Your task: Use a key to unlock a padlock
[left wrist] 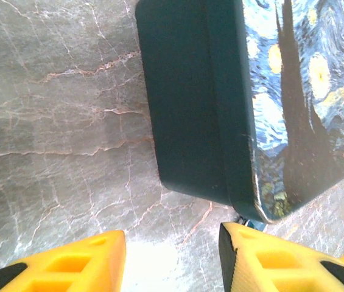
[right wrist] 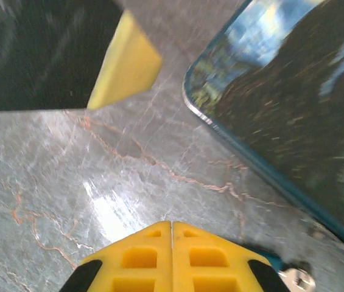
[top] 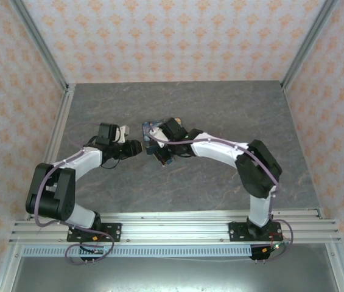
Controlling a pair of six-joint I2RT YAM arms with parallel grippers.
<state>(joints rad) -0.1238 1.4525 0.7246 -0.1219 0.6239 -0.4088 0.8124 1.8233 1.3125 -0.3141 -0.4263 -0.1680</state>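
1. the left gripper hangs over the table near its middle. its fingers are partly open and empty, just beside the painted tin.
2. the right gripper has its fingers pressed together with no gap. i cannot tell whether a thin key is pinched between them.
3. the padlock looks to be the small blurred teal shape with silvery bits, just beside the right fingers. it is near the tin's corner and well away from every table edge.
4. risks: the two grippers are close together, so a careless reach could knock fingers or shove the tin against the lock. the tiny lock may skid on the smooth top if it is not held firmly while the key presses in.
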